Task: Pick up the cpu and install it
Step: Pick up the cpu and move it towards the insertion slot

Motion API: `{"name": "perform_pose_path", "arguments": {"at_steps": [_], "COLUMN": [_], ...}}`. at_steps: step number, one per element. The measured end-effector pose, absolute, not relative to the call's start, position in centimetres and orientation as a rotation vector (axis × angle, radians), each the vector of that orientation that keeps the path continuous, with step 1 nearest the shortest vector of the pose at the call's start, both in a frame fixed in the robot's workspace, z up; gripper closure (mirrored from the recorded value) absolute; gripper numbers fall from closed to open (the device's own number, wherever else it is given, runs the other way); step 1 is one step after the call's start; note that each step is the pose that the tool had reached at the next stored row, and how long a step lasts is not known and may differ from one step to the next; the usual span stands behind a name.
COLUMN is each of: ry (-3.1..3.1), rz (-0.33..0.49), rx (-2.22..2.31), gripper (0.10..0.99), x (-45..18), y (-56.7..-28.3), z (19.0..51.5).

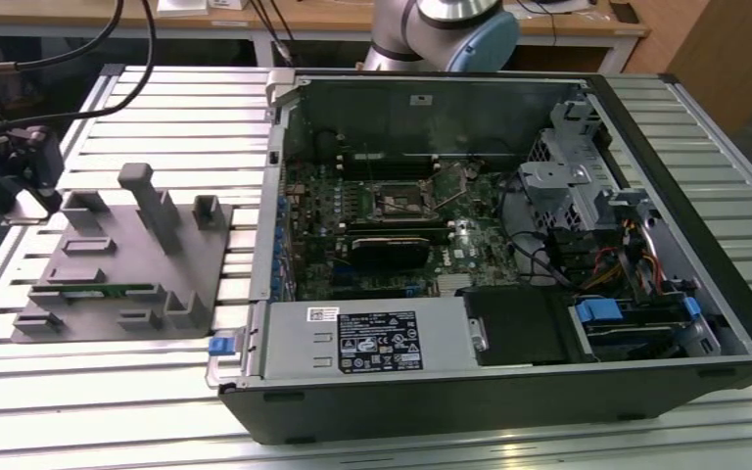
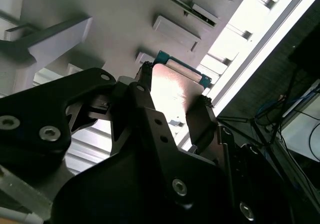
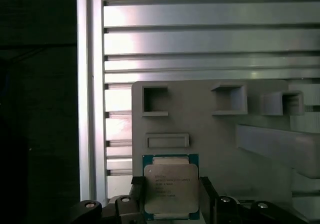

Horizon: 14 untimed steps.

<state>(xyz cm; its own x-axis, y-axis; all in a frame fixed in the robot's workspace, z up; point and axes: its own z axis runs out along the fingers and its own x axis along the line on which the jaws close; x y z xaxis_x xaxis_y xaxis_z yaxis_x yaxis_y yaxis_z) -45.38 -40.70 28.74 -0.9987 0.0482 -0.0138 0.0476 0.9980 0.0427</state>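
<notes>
Silver-topped cpu (image 3: 171,186), green-edged, square | jaws closed on its two sides | over grey tray (image 3: 210,129)

Arm: silver and pale-blue jointed robot arm (image 1: 445,29), its base joints at the far edge of the exterior view. Black wrist assembly (image 1: 13,168) with trailing cables at the exterior view's left.

Gripper: black two-finger gripper (image 3: 171,199), seen in both wrist views (image 2: 175,91). Jaws drawn in. Black fingers (image 3: 206,196) press on opposite edges of the cpu (image 3: 171,186), a small flat square chip with a pale silver metal top. The chip sits between the fingertips, its face clear of the pads (image 2: 200,121).
</notes>
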Motion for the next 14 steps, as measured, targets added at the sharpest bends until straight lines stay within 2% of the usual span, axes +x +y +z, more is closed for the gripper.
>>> {"name": "perform_pose_path", "arguments": {"at_steps": [14], "ry": [3.125], "rz": [0.066], "rx": [0.075], "gripper": [0.561], "x": [-45.4], "y": [-40.7], "z": [30.3]}}
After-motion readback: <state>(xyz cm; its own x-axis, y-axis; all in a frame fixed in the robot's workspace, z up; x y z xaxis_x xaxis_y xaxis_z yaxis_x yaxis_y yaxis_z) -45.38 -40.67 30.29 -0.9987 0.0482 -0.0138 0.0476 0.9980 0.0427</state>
